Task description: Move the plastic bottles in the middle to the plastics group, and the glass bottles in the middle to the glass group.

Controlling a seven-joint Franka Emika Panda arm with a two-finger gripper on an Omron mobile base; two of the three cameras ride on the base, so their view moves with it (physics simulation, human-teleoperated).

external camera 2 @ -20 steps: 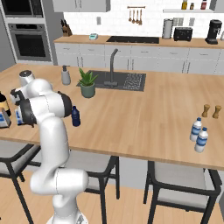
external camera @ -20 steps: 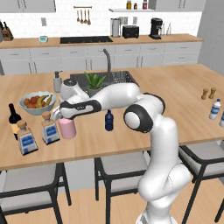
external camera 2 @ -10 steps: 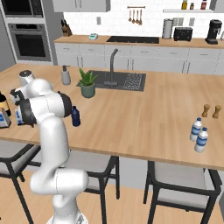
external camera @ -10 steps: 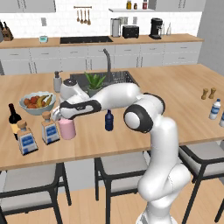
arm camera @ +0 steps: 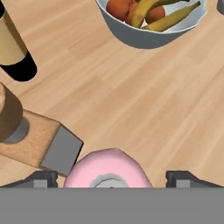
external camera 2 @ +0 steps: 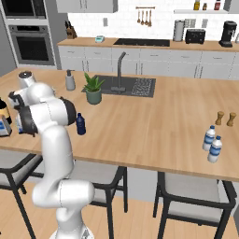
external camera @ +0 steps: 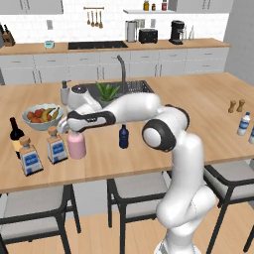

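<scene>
The end effector [arm camera: 112,179] hangs directly above the pink bottle [external camera: 76,144], its 2 dark fingertips [arm camera: 41,178] spread wide on either side of the bottle's rounded shoulders with clear gaps, gripping nothing. That pink bottle stands upright on the wooden table [external camera: 198,124], just beside a square clear bottle [external camera: 56,148] with a blue label and tan stopper; in the hand view the stopper and the flat shoulder of that square bottle [arm camera: 39,144] sit right next to the pink one. A 2nd square blue-labelled bottle [external camera: 30,158] stands close by toward the table's near edge, and the dark wine bottle [external camera: 16,134] with its yellow label stands just behind it. A bowl of fruit [external camera: 41,115] rests behind this cluster, bananas and oranges showing in the hand view. Near the middle of the table, the small navy-blue bottle [external camera: 123,137] stands upright by itself, apart from the pink bottle and in front of the potted plant [external camera: 107,92] by the sink [external camera: 134,87]. Far off at the other end of the table, 2 pale bottles with blue caps [external camera 2: 212,142] stand side by side, near the brown shakers [external camera 2: 225,118].
</scene>
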